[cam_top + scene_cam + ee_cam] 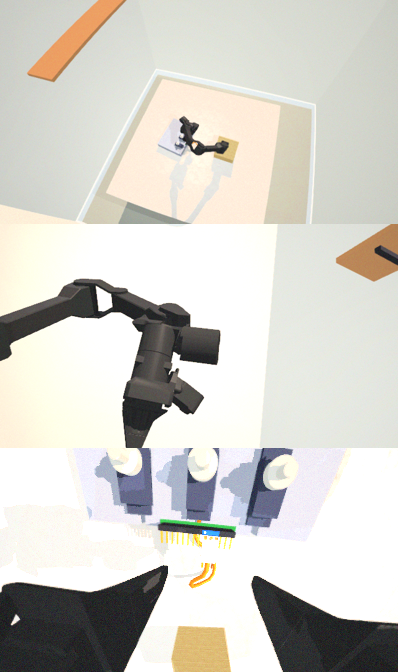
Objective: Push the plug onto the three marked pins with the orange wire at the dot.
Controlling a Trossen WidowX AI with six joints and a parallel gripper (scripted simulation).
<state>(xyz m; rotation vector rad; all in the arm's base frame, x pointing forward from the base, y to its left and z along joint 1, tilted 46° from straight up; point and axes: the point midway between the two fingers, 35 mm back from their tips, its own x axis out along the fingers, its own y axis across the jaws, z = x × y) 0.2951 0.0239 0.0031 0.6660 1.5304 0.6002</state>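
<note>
In the wrist view the holder [320,503] [168,138] is a pale lavender plate with dark servo bodies and white horns. Gold pins [175,538] stick out of a black strip along its near edge. A blue band [212,533] with a pale dot at its left end marks three pins. The white plug [210,552] sits directly below the band, roughly square to the row; short gold bits show between it and the strip. Its orange lead [204,580] curls back on the near side. Which hole meets the dot cannot be told. My gripper [210,575] is open, its tips apart on either side and nearer than the plug.
A wooden block [201,648] [232,149] stands under the arm's base, on the near side of the lead in the wrist view. An orange board [74,40] [364,261] lies far off. The gripper's tips are cut off at the bottom of the exterior view.
</note>
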